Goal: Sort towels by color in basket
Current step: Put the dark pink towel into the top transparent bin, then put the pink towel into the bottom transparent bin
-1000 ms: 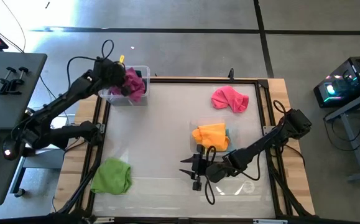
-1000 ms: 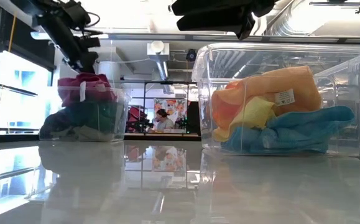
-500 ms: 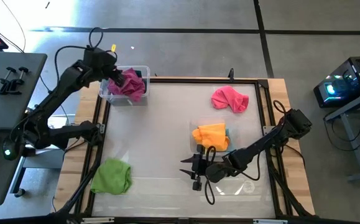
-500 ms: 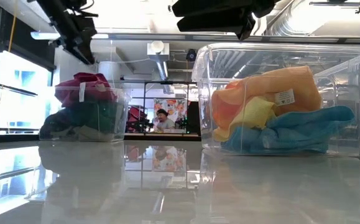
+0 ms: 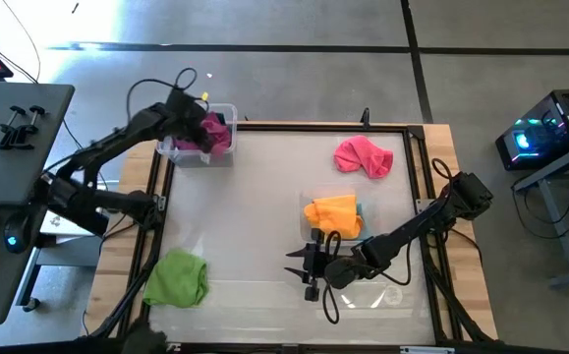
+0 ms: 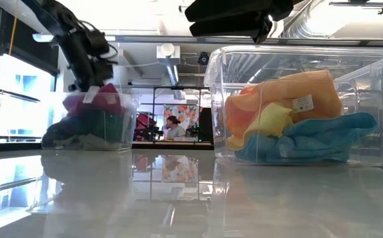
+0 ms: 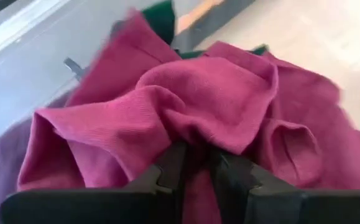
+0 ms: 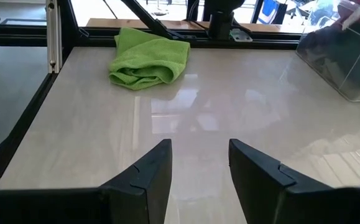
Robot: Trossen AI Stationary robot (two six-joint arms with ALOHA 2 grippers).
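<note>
Magenta towel (image 7: 186, 112) tops the clear bin (image 5: 188, 153), left claw (image 7: 195, 163) pinching it.

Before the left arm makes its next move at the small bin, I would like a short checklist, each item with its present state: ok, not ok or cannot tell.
1. Left pincer over the small bin: ok, it is at the magenta towel.
2. Left pincer released the magenta towel: not ok, fingers close together with cloth between.
3. Magenta towel fully inside the bin: cannot tell, it is heaped at the rim.
4. Right pincer out of the way: ok, open and empty, above the table beside the large bin.
5. Towels left on the table: not ok, lime green towel and pink towel remain.
</note>
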